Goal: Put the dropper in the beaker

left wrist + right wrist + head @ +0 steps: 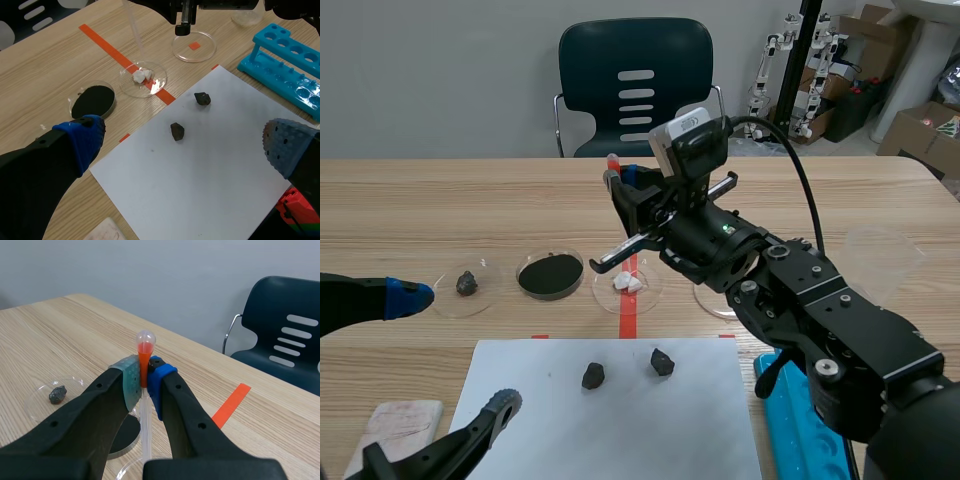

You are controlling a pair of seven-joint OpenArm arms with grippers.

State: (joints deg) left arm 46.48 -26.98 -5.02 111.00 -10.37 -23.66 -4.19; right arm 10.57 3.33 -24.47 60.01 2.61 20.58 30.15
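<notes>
**Operator:** What is the state of the near arm?

**Technician:** The left hand (455, 350) is open, pads well apart, and grips nothing. It sits at the near left of the desk (420, 200), by the left edge of the paper sheet (620, 430).

**Operator:** And the right hand (623, 185)?

**Technician:** It is closed on the dropper (144, 357). The pads clamp the orange neck just below the bulb. The right arm enters from the near right and reaches past the middle, so the hand is raised above the dish of white lumps (161, 82).

**Operator:** How does the dropper lie in the hand?

**Technician:** Its long axis is upright, bulb above the pads and clear tube hanging below them. The tip ends over the dish of white lumps. Contact with the dish cannot be confirmed.

**Operator:** Where is the beaker (882, 252)?

**Technician:** A faint clear vessel, judged to be the beaker, stands on the desk at the right, well apart from the right hand and lower than it. The right arm is the nearer one and already carries the dropper. The coming move is judged to be a carry to the right, tube kept vertical, then a descent into the beaker mouth.
</notes>
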